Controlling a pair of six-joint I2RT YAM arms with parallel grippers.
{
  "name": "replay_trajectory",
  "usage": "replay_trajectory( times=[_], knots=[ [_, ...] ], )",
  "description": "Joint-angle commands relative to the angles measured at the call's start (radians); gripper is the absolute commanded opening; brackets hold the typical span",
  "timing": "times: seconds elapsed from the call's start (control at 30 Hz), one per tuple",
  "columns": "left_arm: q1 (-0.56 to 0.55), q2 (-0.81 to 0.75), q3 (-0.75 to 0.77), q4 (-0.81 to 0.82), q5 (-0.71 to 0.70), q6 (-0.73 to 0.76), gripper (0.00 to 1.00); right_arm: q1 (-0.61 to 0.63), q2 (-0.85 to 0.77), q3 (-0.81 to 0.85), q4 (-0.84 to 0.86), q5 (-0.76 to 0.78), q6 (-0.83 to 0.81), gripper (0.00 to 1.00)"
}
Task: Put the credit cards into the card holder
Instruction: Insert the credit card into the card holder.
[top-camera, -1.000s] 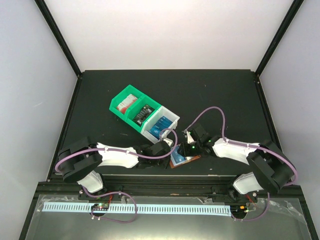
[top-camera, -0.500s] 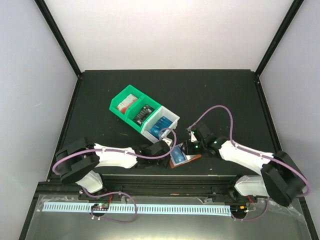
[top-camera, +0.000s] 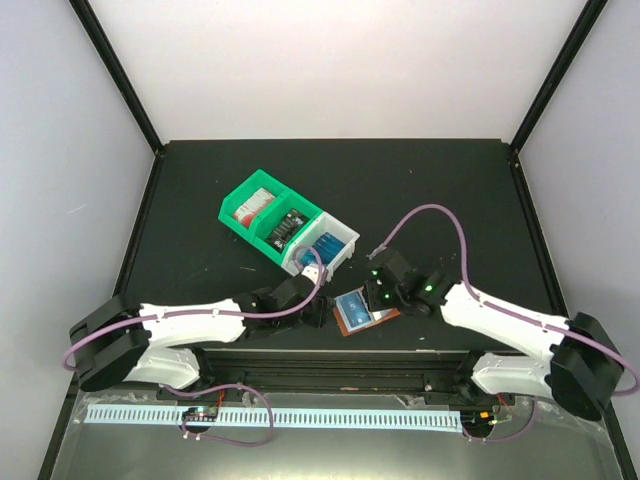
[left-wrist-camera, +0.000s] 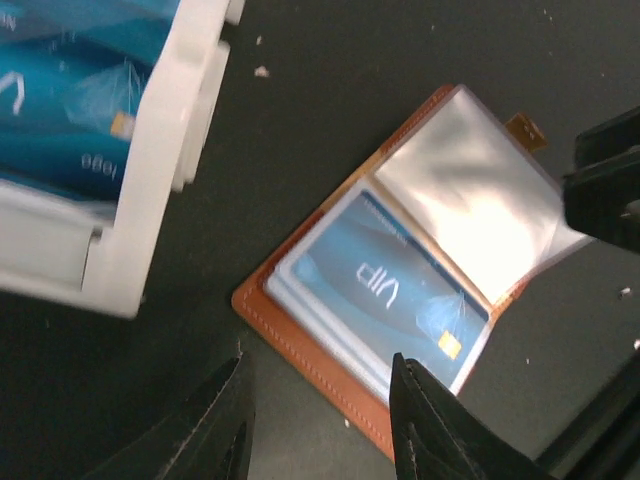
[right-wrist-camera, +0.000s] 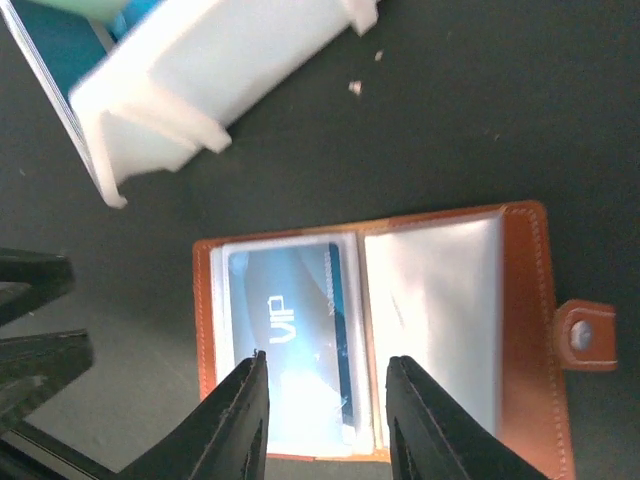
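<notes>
The holder (top-camera: 362, 311) is lying open by the worktop's near edge, holding one blue card (left-wrist-camera: 385, 290). More cards (top-camera: 322, 248) are sitting in the white bin (top-camera: 348, 236). The left gripper (left-wrist-camera: 318, 375) and right gripper (right-wrist-camera: 325, 365) are hanging spread, empty. The cards are likely thin, stiff and slick, so pinching a raised edge seems best.

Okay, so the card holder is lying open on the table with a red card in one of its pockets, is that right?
Not quite. The card holder does lie open on the table, but the card in its pocket is blue, not red. The right wrist view shows it clearly.
</notes>
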Motion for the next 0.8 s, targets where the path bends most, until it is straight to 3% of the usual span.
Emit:
replay_trajectory(
  times=[0.0,0.33,0.77],
  knots=[
    [0.004,-0.067,-0.08,0.091,0.043,-0.095,0.39,0.07,0.099,0.028,-0.066,0.093,0.043,0.32],
    [0.014,-0.051,-0.135,0.255,0.13,-0.197,0.48,0.096,0.256,0.025,-0.022,0.015,0.053,0.15],
    [0.022,0.039,-0.126,0.315,0.186,-0.211,0.48,0.095,0.334,0.016,-0.011,0.017,0.075,0.07]
  ],
)
